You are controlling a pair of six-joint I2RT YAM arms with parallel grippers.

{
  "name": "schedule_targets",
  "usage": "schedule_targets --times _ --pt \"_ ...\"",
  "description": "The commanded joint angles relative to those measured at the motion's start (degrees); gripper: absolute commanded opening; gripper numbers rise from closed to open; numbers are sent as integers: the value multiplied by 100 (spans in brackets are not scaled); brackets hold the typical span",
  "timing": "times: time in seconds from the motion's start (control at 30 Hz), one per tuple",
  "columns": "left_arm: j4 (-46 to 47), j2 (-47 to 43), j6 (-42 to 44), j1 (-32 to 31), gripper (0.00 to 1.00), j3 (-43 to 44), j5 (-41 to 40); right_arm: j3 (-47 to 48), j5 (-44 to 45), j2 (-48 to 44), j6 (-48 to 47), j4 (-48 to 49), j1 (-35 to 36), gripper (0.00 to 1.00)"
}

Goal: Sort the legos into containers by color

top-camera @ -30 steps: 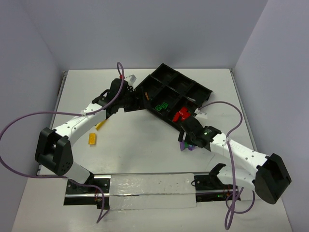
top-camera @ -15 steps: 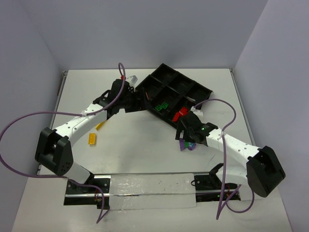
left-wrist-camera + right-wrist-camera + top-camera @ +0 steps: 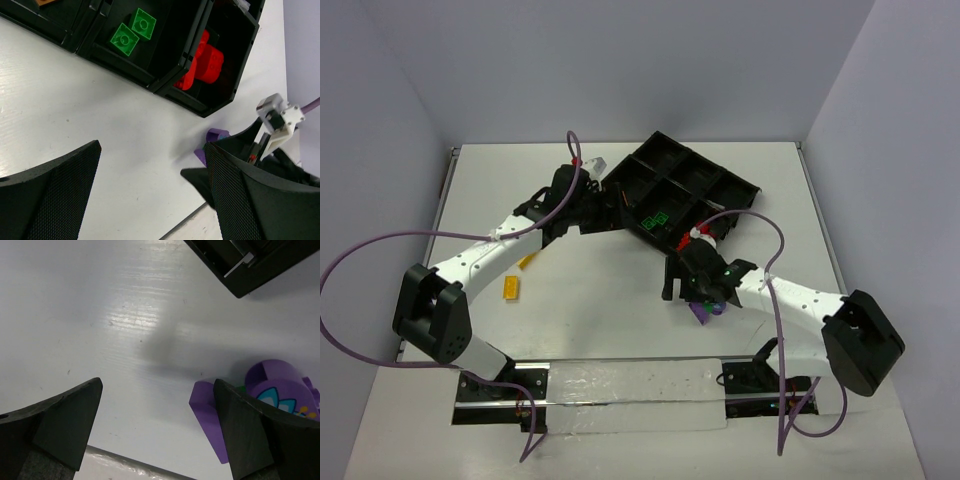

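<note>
The black divided tray (image 3: 720,185) lies at the back centre. Two green legos (image 3: 655,217) sit in one compartment and show in the left wrist view (image 3: 132,31). Red legos (image 3: 692,240) fill the neighbouring compartment (image 3: 202,62). Purple legos (image 3: 706,309) lie on the table near the tray's front corner. The right wrist view shows a flat purple piece (image 3: 207,412) and a round flower-printed one (image 3: 280,387). My right gripper (image 3: 685,292) is open and empty, with the purple pieces beside its right finger (image 3: 250,435). My left gripper (image 3: 610,205) is open and empty at the tray's left side. Two yellow-orange legos (image 3: 508,288) lie at the left.
The second yellow-orange piece (image 3: 527,260) lies beside the left forearm. An orange piece (image 3: 47,2) sits in a tray compartment at the left wrist view's top edge. The tray corner (image 3: 250,270) shows above the right gripper. A taped strip (image 3: 630,395) runs along the near edge.
My right arm has swung left, bringing its gripper over the table left of the purple pieces. The left arm has barely moved.
</note>
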Motion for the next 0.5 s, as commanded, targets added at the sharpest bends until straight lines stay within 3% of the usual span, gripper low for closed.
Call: schedule_targets --times 0.0,0.17,0.3,0.47 --pt "49 -128 24 -51 92 68 -45 244 541 -417 219 -250 82 100" --pt "46 -133 41 -57 92 74 -21 76 1422 -1359 231 -895 -486 100" --pt "103 -137 26 -75 92 46 -3 -316 1273 -1793 489 -938 -992 100" --pt "107 -183 33 -95 92 -2 2 -491 1287 -1696 881 -1110 -1222 100"
